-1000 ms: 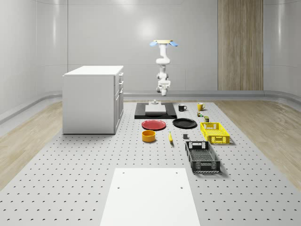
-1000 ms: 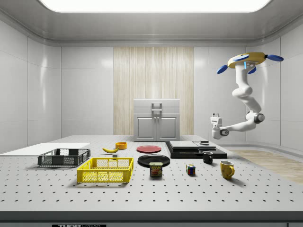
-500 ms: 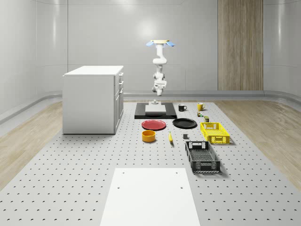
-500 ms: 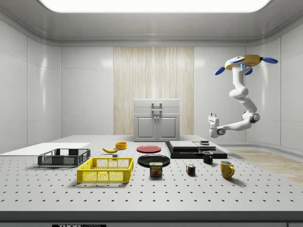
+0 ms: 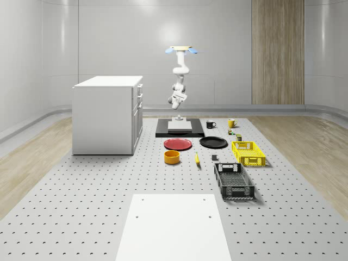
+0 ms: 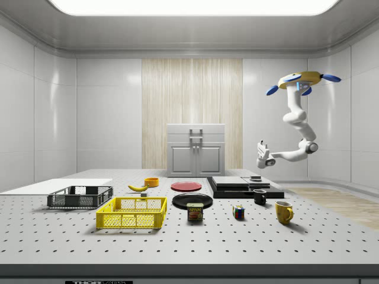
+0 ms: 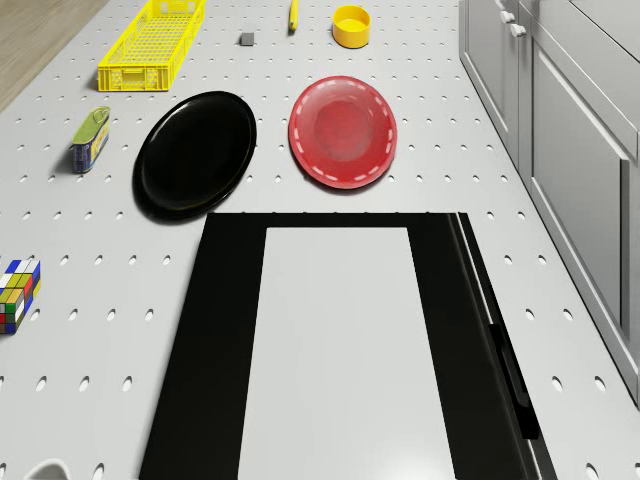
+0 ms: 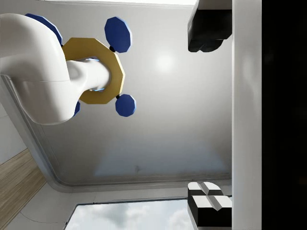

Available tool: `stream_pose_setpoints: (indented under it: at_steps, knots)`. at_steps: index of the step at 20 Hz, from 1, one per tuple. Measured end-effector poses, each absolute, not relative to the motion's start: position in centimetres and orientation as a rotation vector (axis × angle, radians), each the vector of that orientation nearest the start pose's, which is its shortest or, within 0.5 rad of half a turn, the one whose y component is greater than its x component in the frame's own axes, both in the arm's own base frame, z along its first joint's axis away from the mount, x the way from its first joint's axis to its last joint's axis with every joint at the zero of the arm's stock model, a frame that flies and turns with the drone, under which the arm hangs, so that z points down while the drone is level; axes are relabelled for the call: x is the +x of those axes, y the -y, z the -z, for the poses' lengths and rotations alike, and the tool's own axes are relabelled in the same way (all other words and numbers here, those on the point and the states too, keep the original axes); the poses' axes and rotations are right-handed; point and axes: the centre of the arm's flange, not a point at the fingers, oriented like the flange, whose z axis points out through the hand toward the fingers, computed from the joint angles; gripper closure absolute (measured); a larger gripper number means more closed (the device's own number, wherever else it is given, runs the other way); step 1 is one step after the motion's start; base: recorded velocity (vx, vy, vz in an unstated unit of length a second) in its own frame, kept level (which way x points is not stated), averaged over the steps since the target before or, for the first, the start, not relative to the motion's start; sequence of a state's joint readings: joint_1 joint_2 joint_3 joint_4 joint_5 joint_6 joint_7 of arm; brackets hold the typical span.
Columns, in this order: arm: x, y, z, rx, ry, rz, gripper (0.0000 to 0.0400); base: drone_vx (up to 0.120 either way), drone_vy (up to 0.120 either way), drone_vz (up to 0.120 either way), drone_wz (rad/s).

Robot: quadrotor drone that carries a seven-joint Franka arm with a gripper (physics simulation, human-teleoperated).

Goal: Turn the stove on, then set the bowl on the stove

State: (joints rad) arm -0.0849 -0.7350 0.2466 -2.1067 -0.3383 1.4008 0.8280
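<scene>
Bowl (image 5: 172,157) is sitting on the table (image 5: 81,206), beside the banana (image 5: 197,159) and in front of the red plate (image 5: 178,144), well apart from the gripper (image 6: 260,155) and nearer the whole-scene camera than the stove (image 5: 180,128). Gripper is hanging in the air above the stove's far end, its fingers (image 8: 209,202) standing wide apart and gripping nothing. Drone (image 6: 301,80) is hovering high behind the stove, arm (image 6: 296,121) reaching down toward it.
</scene>
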Motion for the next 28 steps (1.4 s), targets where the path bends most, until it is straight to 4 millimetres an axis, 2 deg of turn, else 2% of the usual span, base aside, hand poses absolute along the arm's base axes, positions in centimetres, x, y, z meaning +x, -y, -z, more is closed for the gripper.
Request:
stream_pose_setpoints:
  at_steps: [3,5,7,8,10,11,13,15,16,17,22,28]
  knots:
    - [30.2,-7.1,-66.1,-3.496,-1.457,0.708,0.0000,0.000,-0.040,0.000,0.000]
    - [30.2,-8.7,-63.9,-3.668,-1.533,1.005,0.0000,0.000,0.000,-0.080,0.000]
    - [30.3,-9.7,-60.9,-3.824,-1.606,1.435,0.0000,0.000,0.000,-0.120,0.000]
    - [30.4,-9.9,-59.1,-3.876,-1.633,1.710,0.0000,0.000,0.000,-0.120,0.000]
    - [30.5,-9.3,-55.8,-3.869,-1.645,2.380,0.0000,0.000,0.000,-0.120,0.000]
    - [30.5,-8.6,-54.4,-3.789,-1.620,2.762,0.0000,0.000,0.000,-0.120,0.000]
    - [30.6,-6.9,-52.1,-3.447,-1.495,3.553,0.0000,0.000,0.000,-0.120,0.000]
    - [30.7,-5.2,-50.7,-2.905,-1.281,4.261,0.0000,0.000,0.000,-0.120,0.000]
    - [30.7,-4.5,-50.3,-2.595,-1.153,4.548,0.0000,0.000,0.000,-0.120,0.000]
    - [30.7,-3.8,-50.0,0.374,0.168,-0.784,0.0000,0.000,0.000,-0.120,0.000]
    - [30.7,-1.6,-49.3,0.153,0.071,-0.786,0.0000,0.032,0.000,-0.120,0.000]
    - [30.7,-0.5,-49.1,0.052,0.026,-0.785,0.0000,0.120,0.000,-0.120,0.000]
